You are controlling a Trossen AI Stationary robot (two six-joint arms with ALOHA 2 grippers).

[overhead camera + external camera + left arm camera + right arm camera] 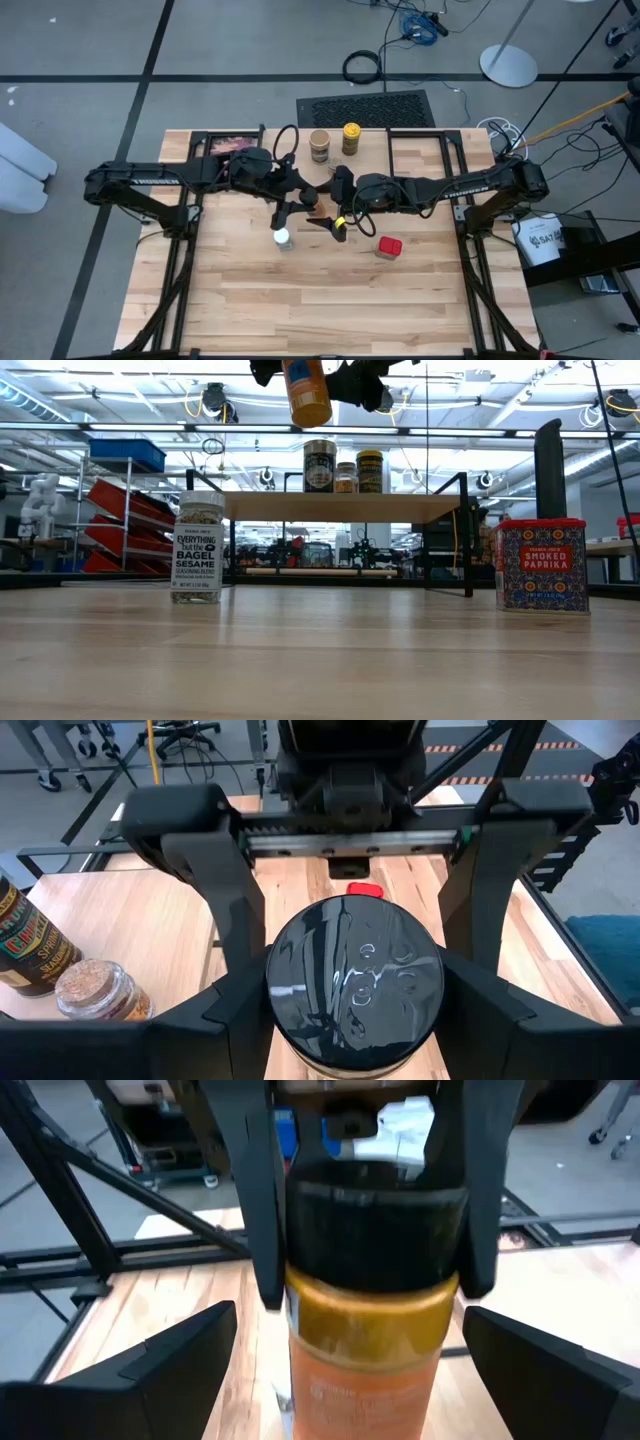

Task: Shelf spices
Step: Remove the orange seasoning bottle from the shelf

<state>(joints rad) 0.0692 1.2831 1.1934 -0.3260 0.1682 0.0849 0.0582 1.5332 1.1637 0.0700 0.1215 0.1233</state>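
High view shows your left tool (300, 203) pinching the dark-lidded orange jar (306, 392) upright above the surface, shelf (340, 507) just beyond, while your right tool (350, 1370) sits spread around it.

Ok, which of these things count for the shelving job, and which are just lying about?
Job:
shelf, bearing a tall jar, small jar and yellow-lidded jar
orange jar, held in the left gripper
bagel sesame jar
smoked paprika tin
right gripper, open

Lying about:
framed picture
floor mat
cable coil
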